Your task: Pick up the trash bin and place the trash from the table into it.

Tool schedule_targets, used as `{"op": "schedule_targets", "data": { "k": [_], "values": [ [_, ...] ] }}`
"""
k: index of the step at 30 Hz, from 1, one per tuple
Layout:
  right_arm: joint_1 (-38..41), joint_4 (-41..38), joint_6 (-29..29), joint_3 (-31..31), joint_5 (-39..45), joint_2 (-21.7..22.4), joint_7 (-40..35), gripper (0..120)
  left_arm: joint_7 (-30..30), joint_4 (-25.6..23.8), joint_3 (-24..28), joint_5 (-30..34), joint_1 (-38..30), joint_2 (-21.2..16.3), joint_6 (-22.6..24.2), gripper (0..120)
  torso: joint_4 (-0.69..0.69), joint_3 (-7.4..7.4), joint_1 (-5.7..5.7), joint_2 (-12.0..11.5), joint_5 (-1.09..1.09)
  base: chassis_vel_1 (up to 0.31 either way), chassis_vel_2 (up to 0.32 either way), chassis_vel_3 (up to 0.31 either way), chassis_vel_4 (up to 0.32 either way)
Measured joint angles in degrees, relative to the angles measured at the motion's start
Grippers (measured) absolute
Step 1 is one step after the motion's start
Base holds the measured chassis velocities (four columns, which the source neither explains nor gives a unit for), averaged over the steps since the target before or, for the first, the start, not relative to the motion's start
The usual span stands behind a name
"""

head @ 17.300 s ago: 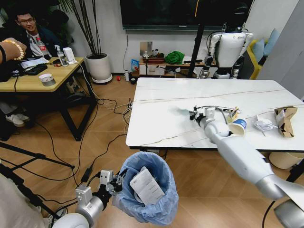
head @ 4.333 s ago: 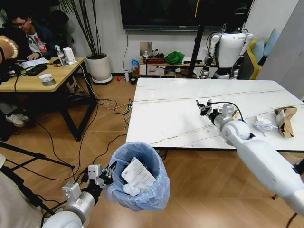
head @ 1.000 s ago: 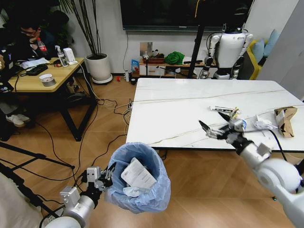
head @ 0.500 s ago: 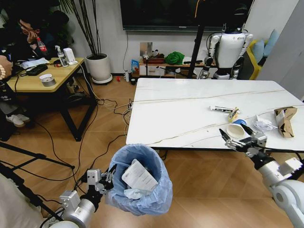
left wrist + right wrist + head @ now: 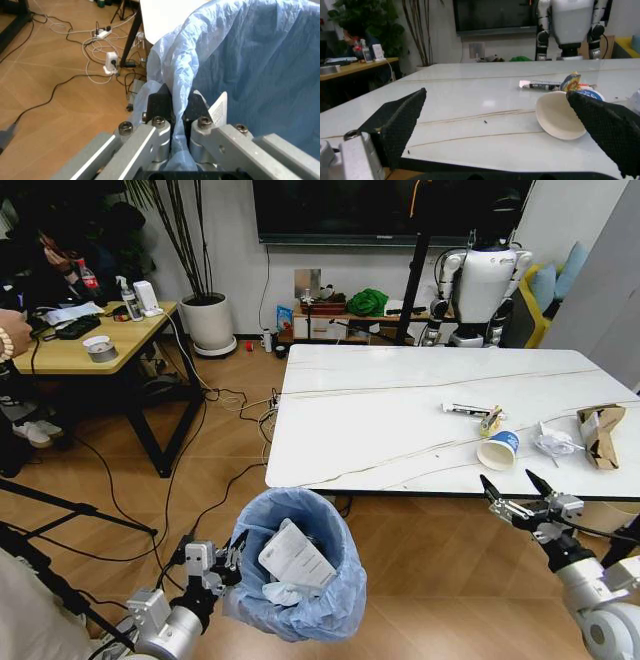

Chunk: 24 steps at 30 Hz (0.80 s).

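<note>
Down low at the robot's left: left gripper (image 5: 226,560) clamped on the rim of the trash bin (image 5: 300,580), fingers (image 5: 161,107) pinching the crinkled blue bag at the lip. Bin held off the wooden floor, in front of the table's near edge, with a white printed paper (image 5: 288,557) and some crumpled white scrap inside.

Over on the right: right gripper (image 5: 520,492) empty, jaws spread wide, hanging just off the near edge of the table (image 5: 360,420), at about tabletop height. Straight ahead of the spread fingers (image 5: 400,120), well short of contact, a white paper cup (image 5: 498,449) with a blue band, tipped on its side with the mouth (image 5: 559,116) toward the gripper.

Just behind the cup, a small colourful wrapper (image 5: 490,421) and a flat dark-and-white packet (image 5: 464,410). Farther right on the marble top, a crumpled clear wrapper (image 5: 555,443), then a brown paper bag (image 5: 600,430) near the table's right end.
</note>
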<state>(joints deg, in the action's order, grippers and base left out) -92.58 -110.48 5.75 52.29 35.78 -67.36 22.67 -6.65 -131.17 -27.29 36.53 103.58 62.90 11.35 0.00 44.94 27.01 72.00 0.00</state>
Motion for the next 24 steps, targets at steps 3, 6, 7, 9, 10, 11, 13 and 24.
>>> {"op": "schedule_targets", "data": {
  "k": [3, 6, 7, 9, 10, 11, 13, 24],
  "values": [
    [-0.25, 0.14, 0.24, 0.13, -0.21, -0.81, 0.30, 100, 0.02, 0.18, 0.08, -0.01, -0.18, -0.05, -0.02, 0, 0.00, 0.00, 0.00, 0.00, -0.01, 0.000, 0.000, 0.000, 0.000],
    [-0.25, 0.23, 0.30, 0.16, -0.34, -1.26, 0.35, 100, 0.02, 0.32, 0.10, 0.02, -0.44, -0.10, -0.03, 0, 0.00, 0.00, 0.00, 0.00, 0.00, -0.016, -0.011, 0.012, 0.018],
    [-0.24, 0.26, 0.31, 0.16, -0.38, -1.37, 0.36, 100, 0.02, 0.35, 0.13, 0.07, -0.52, -0.11, -0.03, 0, 0.00, 0.00, 0.00, 0.00, 0.00, -0.048, -0.057, 0.050, 0.053],
    [-0.22, 0.38, 0.38, 0.16, -0.55, -1.54, 0.48, 100, 0.01, 0.43, 0.22, 0.16, -0.70, -0.09, -0.03, 0, 0.00, 0.00, 0.00, 0.00, 0.00, -0.076, -0.062, 0.055, 0.051],
    [-0.21, 0.46, 0.44, 0.14, -0.58, -1.56, 0.54, 100, 0.01, 0.48, 0.28, 0.17, -0.77, -0.05, -0.03, 0, 0.00, 0.00, 0.00, 0.00, 0.02, -0.086, -0.066, 0.086, 0.082],
    [-0.18, 0.54, 0.48, 0.10, -0.60, -1.56, 0.57, 100, 0.00, 0.53, 0.33, 0.17, -0.80, -0.02, -0.03, 0, 0.00, 0.00, 0.00, 0.00, 0.01, -0.089, -0.102, 0.086, 0.096],
    [-0.14, 0.62, 0.52, 0.07, -0.61, -1.56, 0.59, 100, 0.00, 0.58, 0.37, 0.18, -0.81, 0.01, -0.03, 0, -0.01, 0.00, 0.00, 0.00, 0.00, -0.089, -0.102, 0.084, 0.096],
    [0.15, 1.10, 0.66, -0.19, -0.41, -0.66, 0.66, 100, -0.05, 0.81, 0.61, 0.18, -0.90, 0.32, -0.02, 0, 0.00, 0.00, 0.00, 0.00, 0.00, -0.065, -0.068, 0.058, 0.075]
  ]
}}
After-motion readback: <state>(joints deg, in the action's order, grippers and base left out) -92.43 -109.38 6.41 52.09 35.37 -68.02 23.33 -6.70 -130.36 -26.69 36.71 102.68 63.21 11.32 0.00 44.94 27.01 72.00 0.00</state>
